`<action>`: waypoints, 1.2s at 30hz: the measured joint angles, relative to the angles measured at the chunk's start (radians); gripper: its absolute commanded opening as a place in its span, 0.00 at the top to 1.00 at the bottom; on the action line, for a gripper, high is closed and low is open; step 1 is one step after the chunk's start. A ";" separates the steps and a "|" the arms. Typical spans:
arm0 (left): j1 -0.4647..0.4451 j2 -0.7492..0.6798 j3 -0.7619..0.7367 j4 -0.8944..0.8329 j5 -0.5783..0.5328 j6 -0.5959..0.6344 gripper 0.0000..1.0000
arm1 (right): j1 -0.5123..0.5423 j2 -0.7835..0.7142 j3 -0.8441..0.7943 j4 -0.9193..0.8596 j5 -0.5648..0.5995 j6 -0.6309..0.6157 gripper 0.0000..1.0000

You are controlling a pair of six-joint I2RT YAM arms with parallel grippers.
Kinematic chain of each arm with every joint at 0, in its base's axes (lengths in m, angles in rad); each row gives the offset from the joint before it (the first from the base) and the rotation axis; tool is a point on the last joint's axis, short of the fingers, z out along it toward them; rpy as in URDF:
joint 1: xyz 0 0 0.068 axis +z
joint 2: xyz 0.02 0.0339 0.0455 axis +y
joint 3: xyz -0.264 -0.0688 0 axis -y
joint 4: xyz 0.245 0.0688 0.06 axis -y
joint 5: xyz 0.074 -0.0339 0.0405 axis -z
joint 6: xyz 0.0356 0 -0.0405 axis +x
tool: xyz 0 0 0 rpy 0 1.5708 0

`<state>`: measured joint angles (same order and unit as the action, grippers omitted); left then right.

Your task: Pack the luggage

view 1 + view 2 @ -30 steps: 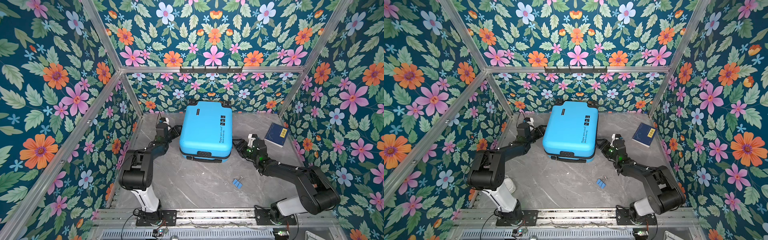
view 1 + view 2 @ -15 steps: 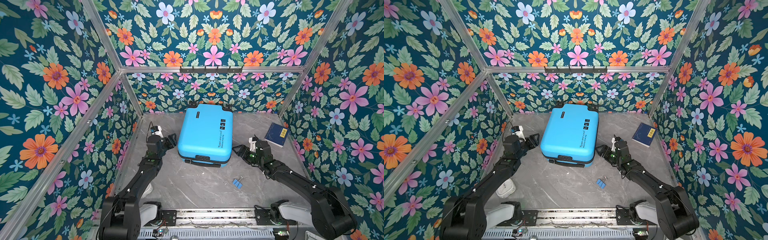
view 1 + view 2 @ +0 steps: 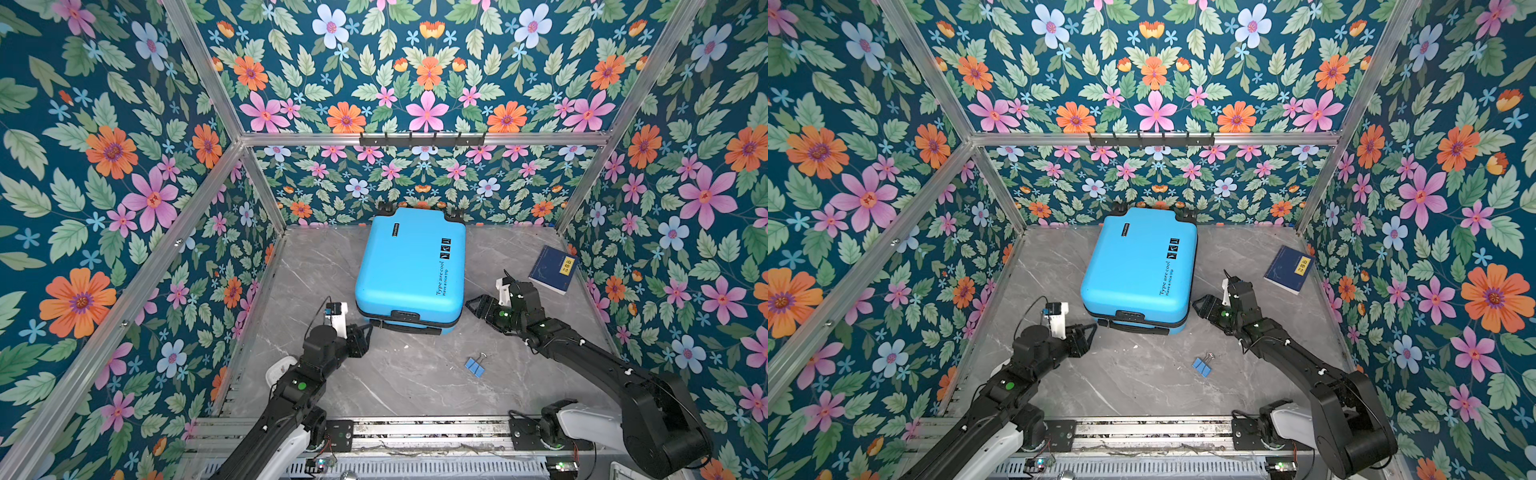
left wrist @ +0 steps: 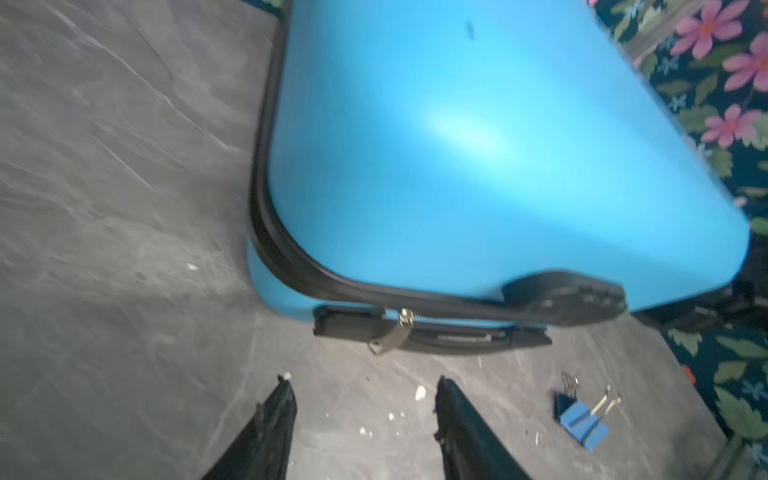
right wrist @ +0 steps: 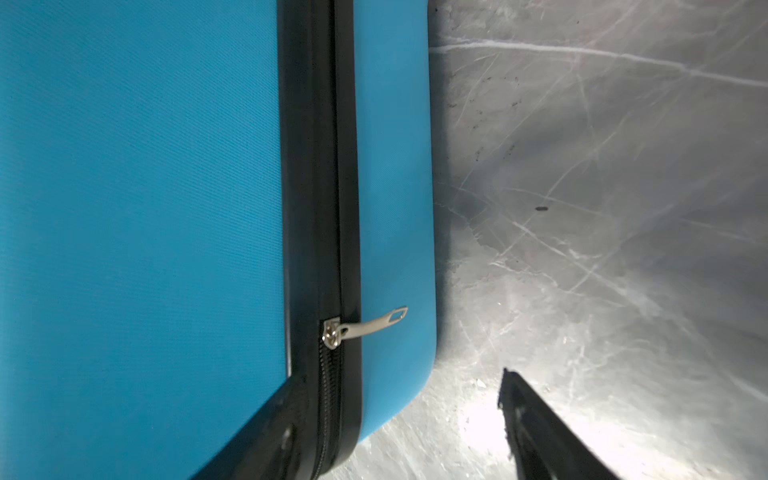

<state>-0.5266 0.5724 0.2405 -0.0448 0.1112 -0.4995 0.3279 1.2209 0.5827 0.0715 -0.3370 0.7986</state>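
Observation:
The luggage [image 3: 409, 266] [image 3: 1138, 266] is a sky-blue hard-shell suitcase lying flat and closed at the back middle of the table. Its black handle [image 4: 432, 332] faces the front. My left gripper [image 3: 368, 330] [image 3: 1090, 330] [image 4: 361, 384] hovers open and empty just off the front-left corner, a short way from a metal zipper pull [image 4: 390, 334]. My right gripper [image 3: 471, 305] [image 3: 1198, 305] stands open and empty beside the front-right corner. In the right wrist view one of its fingers [image 5: 540, 428] is over the table, and a second zipper pull [image 5: 365, 326] sticks out from the black zip.
A dark-blue book [image 3: 552, 269] [image 3: 1289, 268] lies at the right wall. A blue binder clip [image 3: 474, 366] [image 3: 1201, 365] [image 4: 579, 417] lies in front of the suitcase. A white object [image 3: 280, 370] sits by the left arm. Floral walls close three sides.
My left gripper has pulled back from the suitcase's left side to its front-left corner, its jaws a little narrower. The suitcase has slid slightly toward the front. The right gripper has moved a short way toward the front.

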 measured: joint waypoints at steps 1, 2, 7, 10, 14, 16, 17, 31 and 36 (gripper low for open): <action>-0.028 0.008 -0.021 0.013 -0.020 0.000 0.46 | 0.000 -0.001 0.001 0.000 0.000 0.000 0.27; -0.054 0.021 -0.037 0.031 -0.038 0.000 0.47 | -0.001 -0.003 0.002 -0.001 0.000 0.000 0.27; -0.184 0.128 -0.065 0.171 -0.148 0.031 0.50 | -0.001 -0.027 0.007 -0.008 0.000 0.000 0.28; -0.246 0.203 -0.086 0.281 -0.214 0.061 0.50 | -0.001 -0.041 0.006 -0.011 0.000 0.000 0.28; -0.285 0.283 -0.101 0.382 -0.291 0.085 0.50 | -0.001 -0.060 -0.005 -0.022 0.000 0.000 0.29; -0.298 0.305 -0.105 0.423 -0.333 0.094 0.51 | -0.001 -0.068 -0.013 -0.025 0.000 0.001 0.29; -0.302 0.308 -0.108 0.438 -0.349 0.101 0.52 | -0.001 -0.071 -0.016 -0.026 0.000 0.002 0.29; -0.320 0.436 -0.116 0.648 -0.452 0.191 0.55 | -0.001 -0.076 -0.043 -0.018 0.000 0.015 0.30; -0.321 0.492 -0.098 0.689 -0.484 0.192 0.57 | -0.001 -0.076 -0.046 -0.008 -0.004 0.022 0.30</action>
<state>-0.8478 1.0645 0.1421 0.6445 -0.3733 -0.3073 0.3267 1.1454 0.5369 0.0635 -0.3408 0.8204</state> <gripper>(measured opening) 0.430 0.701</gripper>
